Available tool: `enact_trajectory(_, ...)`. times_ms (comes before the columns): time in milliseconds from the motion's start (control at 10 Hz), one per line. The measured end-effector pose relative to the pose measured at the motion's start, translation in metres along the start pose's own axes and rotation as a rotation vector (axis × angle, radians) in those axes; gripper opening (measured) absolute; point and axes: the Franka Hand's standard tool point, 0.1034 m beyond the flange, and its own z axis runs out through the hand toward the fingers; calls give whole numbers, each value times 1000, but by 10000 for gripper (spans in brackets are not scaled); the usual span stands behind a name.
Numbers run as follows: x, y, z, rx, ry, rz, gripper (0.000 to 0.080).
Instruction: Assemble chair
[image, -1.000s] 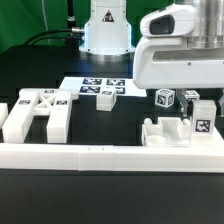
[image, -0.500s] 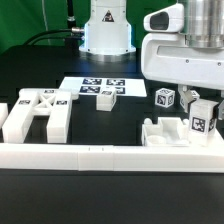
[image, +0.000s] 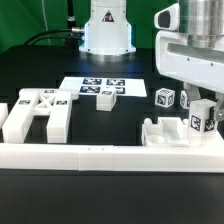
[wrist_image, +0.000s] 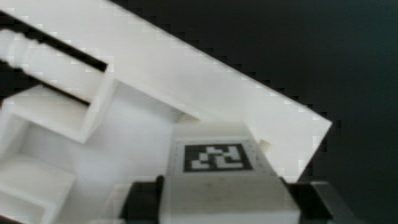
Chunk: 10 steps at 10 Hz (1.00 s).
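Evidently, in the exterior view the gripper (image: 203, 103) hung at the exterior view's right, with a tagged white leg block (image: 204, 121) of the chair upright between its fingers (wrist_image: 143, 200) and just beside a low notched chair part (image: 165, 133). An H-shaped part (image: 35, 112) lay well apart from the fingers, nearer the camera than the marker board (image: 97, 89).

In the wrist view the leg block sat between the two dark fingers, which stood partway apart. They were pinching it.

The step looked like seating this leg. It called for turning the block to screw it in, then letting go, turning back and gripping again. The only markings were black-and-white square tags, and no words were legible.
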Motion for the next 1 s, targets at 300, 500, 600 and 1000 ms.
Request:
enact_trajectory(300, -1, 1, 1, -5, -3, -58, 609)
enact_trajectory(500, 0, 1, 1, -2, 0, -192, 643)
enact_trajectory(600, 0, 1, 1, -2, 0, -240, 648)
enact_trajectory(1000, -4, -1, -3, -63, -17, -634, 649)
